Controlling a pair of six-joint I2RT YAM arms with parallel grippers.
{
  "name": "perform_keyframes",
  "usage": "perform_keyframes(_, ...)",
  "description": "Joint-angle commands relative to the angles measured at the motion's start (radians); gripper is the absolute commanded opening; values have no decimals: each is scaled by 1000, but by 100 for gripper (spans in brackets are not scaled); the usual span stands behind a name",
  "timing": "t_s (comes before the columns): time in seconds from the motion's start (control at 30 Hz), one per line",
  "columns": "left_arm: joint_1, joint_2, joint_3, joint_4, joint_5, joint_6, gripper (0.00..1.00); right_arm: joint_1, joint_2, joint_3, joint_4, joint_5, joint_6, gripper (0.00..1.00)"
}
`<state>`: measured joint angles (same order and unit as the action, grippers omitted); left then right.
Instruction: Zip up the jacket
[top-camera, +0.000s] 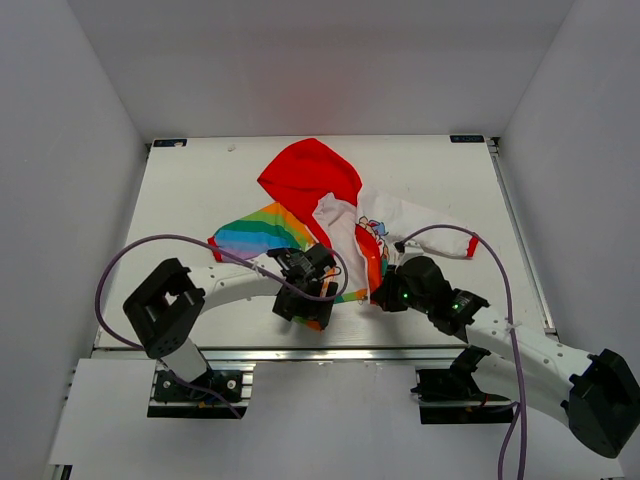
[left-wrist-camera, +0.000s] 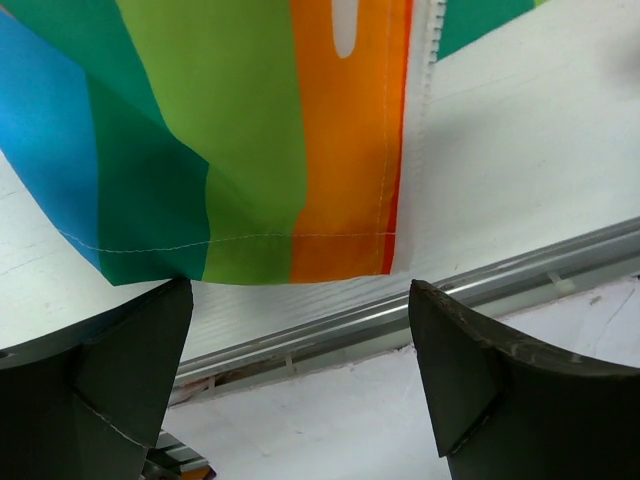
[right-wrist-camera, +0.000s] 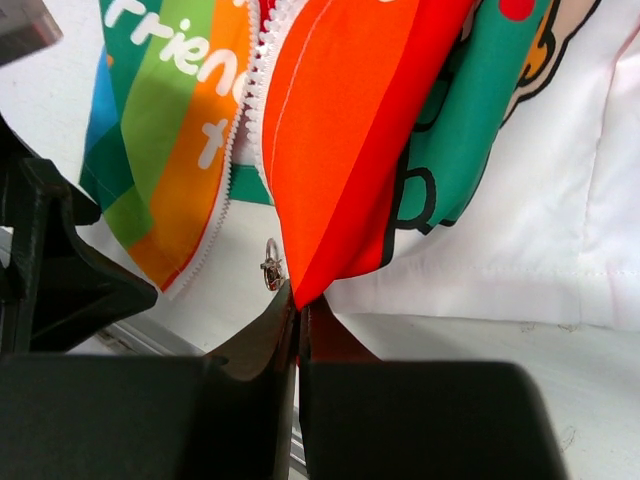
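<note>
One small hooded fabric jacket (top-camera: 345, 215) with a red hood, white cartoon-print body and rainbow-striped panels lies on your white table (top-camera: 190, 180), mid-table toward the near edge, front unzipped. Your right gripper (right-wrist-camera: 297, 300) has its black fingers pressed together, pinching the bottom corner of the jacket's red-orange front edge. Your left gripper (left-wrist-camera: 300, 292) has its jaws wide apart and holds nothing; the other panel's rainbow hem sits just beyond its fingertips, and you can't tell if they touch. Count: one jacket, two grippers, two white zipper tooth rows (right-wrist-camera: 262, 90), one per front edge, unjoined. One small metal zipper piece (right-wrist-camera: 270, 266) lies between them, just beside the right fingers.
</note>
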<state>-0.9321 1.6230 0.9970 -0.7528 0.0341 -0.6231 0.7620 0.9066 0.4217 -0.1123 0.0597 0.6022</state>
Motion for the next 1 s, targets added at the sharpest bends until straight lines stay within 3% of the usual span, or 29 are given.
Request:
perform_keyframes(0.0, -14, -38, -1, 36, -57, -53, 98, -3, -5, -15, -3, 5, 14, 0)
perform_keyframes(0.4, -63, 69, 34, 0, -191, -141, 83, -3, -21, -27, -17, 19, 34, 0)
perform_keyframes(0.97, -119, 208, 97, -16, -207, -145, 82, -3, -32, -40, -49, 46, 53, 0)
